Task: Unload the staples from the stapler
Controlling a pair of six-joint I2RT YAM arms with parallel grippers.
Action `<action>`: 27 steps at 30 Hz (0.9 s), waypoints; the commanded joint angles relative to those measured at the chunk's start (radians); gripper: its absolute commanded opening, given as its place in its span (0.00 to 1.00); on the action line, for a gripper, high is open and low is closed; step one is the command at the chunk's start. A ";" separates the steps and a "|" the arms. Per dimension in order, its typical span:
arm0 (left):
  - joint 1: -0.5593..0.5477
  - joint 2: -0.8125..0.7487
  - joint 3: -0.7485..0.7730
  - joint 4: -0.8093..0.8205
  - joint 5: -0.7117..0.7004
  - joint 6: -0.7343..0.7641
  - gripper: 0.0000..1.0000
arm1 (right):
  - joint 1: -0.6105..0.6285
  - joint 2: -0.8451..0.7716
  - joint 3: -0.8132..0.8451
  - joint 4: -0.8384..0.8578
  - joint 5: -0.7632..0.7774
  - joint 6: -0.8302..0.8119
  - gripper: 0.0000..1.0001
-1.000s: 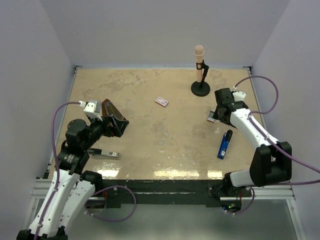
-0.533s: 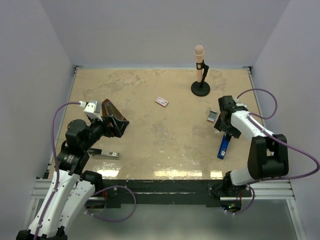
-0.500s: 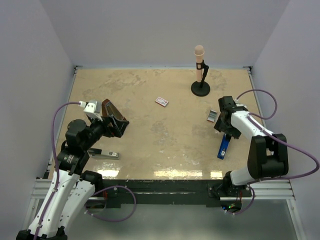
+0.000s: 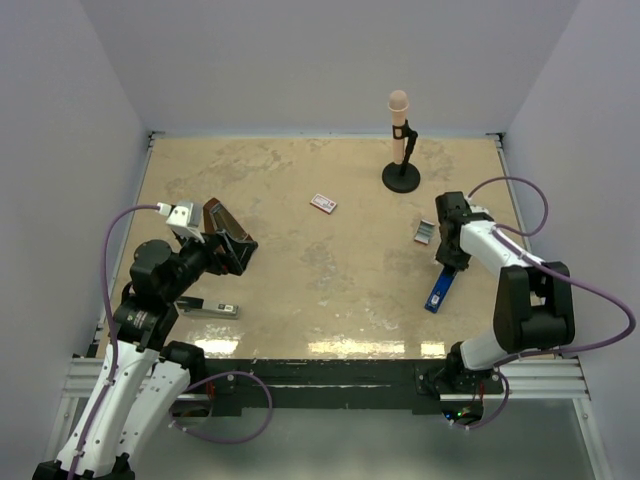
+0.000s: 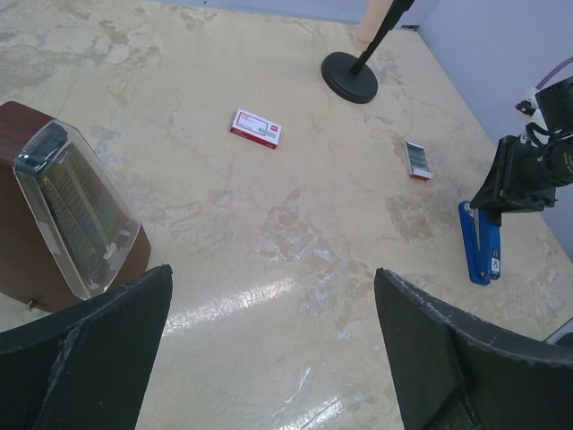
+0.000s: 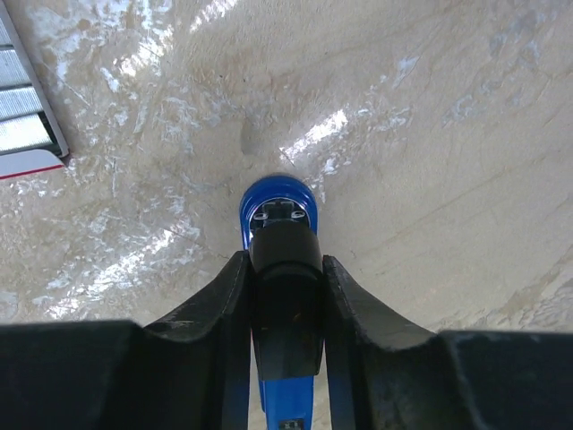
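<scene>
Right gripper (image 6: pixel 285 260) has dropped onto the stapler (image 4: pixel 436 290) and clamped its black top, skewing it; left gripper (image 5: pixel 273 282) gapes idle; staples (image 4: pixel 424 232) lie on the table (image 4: pixel 300 290) just beyond, so keep the grip centred and lift without nudging them.

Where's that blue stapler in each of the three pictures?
Top view: the blue stapler lies right of centre.
Left wrist view: the stapler is at the far right.
Right wrist view: the stapler is at centre, in the right gripper.
Shared landmark: the staples beside it.
</scene>
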 commanded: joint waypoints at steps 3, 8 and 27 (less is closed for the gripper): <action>-0.006 -0.002 -0.001 0.035 -0.007 0.020 0.98 | -0.001 -0.082 0.085 0.034 0.060 -0.089 0.10; -0.006 0.017 0.004 0.039 0.018 0.001 0.94 | 0.033 -0.123 0.127 0.059 -0.074 -0.165 0.00; -0.020 0.318 0.093 0.161 0.291 -0.298 0.72 | 0.490 -0.352 0.095 0.413 -0.617 -0.162 0.00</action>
